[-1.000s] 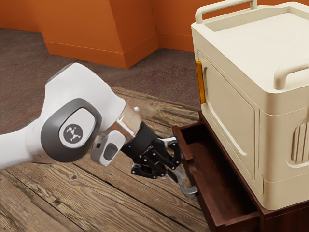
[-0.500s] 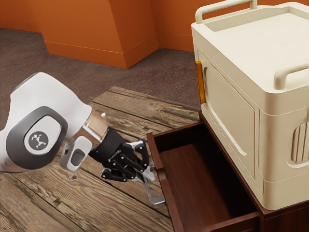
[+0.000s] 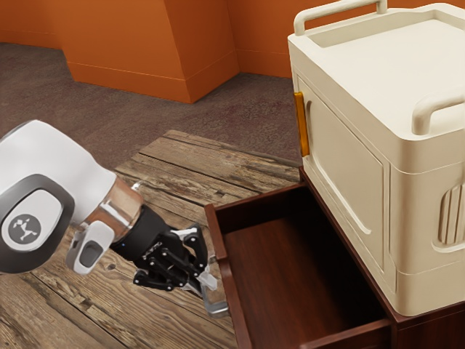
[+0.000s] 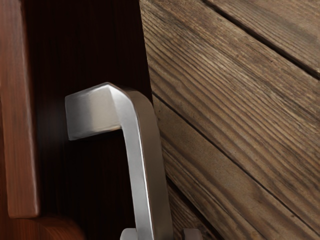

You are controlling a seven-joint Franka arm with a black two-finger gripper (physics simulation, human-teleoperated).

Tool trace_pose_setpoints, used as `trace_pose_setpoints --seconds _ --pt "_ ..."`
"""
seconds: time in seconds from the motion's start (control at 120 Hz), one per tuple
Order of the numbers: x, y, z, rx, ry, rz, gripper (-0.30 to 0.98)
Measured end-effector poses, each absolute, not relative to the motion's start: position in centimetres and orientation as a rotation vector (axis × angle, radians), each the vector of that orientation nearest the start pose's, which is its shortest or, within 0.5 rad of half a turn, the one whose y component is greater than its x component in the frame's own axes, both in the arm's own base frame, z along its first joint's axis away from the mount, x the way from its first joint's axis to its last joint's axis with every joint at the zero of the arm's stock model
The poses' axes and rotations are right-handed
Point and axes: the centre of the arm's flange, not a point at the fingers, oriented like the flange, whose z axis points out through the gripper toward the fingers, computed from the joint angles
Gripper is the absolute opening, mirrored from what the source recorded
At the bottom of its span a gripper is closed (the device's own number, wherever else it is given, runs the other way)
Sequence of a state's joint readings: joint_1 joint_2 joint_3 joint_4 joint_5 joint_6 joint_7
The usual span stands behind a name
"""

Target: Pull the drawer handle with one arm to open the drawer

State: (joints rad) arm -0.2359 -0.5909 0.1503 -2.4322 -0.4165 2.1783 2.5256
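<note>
hooking the handle point(image 4: 145, 175), jaws apart, the end effector point(image 3: 206, 281) has the drawer point(image 3: 272, 269) well out; little pulling seems left.

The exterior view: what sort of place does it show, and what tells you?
Probably a furnished indoor room, its exact use unclear: orange walls rise behind a brownish floor, and a cream box sits on a dark drawer unit.

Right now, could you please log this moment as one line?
drawer: open | gripper: at the handle | beige cabinet: on the dark wooden base
</note>
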Motion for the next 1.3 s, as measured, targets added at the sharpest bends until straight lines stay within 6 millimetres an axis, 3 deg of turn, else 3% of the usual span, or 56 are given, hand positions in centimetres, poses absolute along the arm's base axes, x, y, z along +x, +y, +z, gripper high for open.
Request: trace_pose_setpoints --seconds 0.65,0.85,0.967,1.042,1.133,1.3 --pt "39.2 -3.0 54.9 -1.005 2.715 -0.787 0.00" --pt "39.0 -2.7 55.3 -1.003 2.714 -0.779 0.06" --pt "38.4 -2.5 57.6 -0.978 2.688 -0.794 0.13" --pt "38.5 -1.7 61.9 -0.945 2.645 -0.780 0.16" --pt "41.1 -1.3 68.0 -0.930 2.634 -0.646 0.19" --pt "51.8 -2.1 72.0 -1.072 2.691 -0.258 0.26"
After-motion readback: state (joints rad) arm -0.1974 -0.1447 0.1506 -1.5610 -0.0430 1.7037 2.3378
